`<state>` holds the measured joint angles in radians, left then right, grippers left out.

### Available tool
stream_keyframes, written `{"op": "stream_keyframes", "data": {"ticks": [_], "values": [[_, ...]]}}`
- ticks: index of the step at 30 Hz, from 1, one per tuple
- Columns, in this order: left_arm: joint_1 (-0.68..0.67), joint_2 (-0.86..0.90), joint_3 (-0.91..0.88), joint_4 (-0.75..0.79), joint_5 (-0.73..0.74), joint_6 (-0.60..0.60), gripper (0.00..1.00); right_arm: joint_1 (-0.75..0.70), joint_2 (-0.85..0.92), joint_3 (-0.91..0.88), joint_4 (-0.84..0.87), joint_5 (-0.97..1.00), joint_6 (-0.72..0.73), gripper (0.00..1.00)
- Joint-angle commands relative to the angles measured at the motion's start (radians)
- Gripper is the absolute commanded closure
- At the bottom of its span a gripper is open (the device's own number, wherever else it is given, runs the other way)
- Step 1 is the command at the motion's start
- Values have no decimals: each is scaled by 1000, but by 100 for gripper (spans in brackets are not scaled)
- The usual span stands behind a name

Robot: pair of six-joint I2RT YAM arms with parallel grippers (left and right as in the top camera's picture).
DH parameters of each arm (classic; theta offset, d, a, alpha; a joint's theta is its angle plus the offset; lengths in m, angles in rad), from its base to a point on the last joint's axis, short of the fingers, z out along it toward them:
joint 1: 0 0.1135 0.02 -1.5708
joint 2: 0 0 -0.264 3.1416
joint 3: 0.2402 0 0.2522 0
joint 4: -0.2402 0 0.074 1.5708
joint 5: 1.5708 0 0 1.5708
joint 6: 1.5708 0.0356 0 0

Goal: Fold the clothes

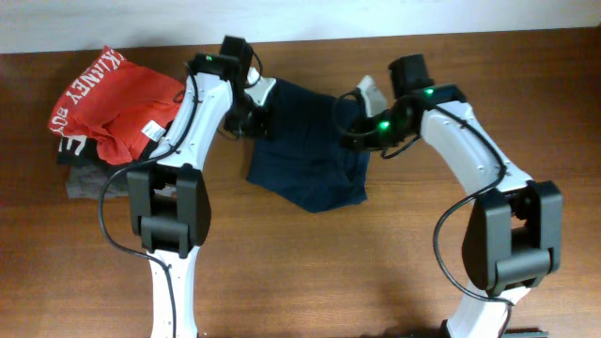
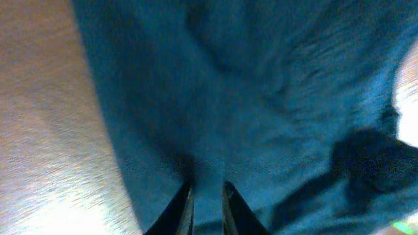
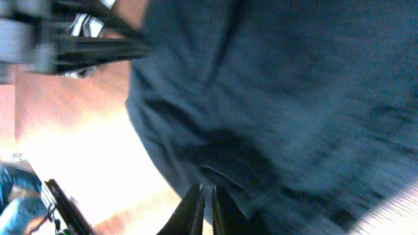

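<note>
The clothes (image 1: 310, 155), one dark navy garment, hang between my two grippers over the middle of the wooden table. My left gripper (image 1: 252, 115) is at its upper left corner, and my right gripper (image 1: 355, 127) is at its upper right edge. In the left wrist view the navy cloth (image 2: 261, 98) fills the frame, and a strip of it runs between the narrow-set fingers (image 2: 186, 203) of the left gripper (image 2: 208, 196). In the right wrist view the right gripper (image 3: 206, 199) is pinched almost together on the edge of the cloth (image 3: 294, 98).
A red garment with white lettering (image 1: 113, 99) lies at the table's far left, partly over a grey folded garment (image 1: 84, 183). Bare wooden tabletop (image 1: 310, 272) stretches in front of the navy cloth, between the two arm bases.
</note>
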<state>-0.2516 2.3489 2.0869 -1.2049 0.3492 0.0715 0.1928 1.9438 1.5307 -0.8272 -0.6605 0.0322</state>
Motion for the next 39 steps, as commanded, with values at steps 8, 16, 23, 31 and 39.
{"op": "stream_keyframes", "data": {"ticks": [8,16,23,31,39], "values": [[-8,11,-124,95,14,12,87,119,244,-46,10,97,282,92],[-6,11,-123,90,14,12,87,55,271,-46,-105,175,336,91],[2,1,-26,-72,14,13,86,46,62,-43,-148,182,-68,91],[1,-4,76,-246,111,13,81,46,-185,-25,114,300,-29,93],[-80,-4,61,-220,-78,13,70,46,-35,-26,387,307,34,94]]}}
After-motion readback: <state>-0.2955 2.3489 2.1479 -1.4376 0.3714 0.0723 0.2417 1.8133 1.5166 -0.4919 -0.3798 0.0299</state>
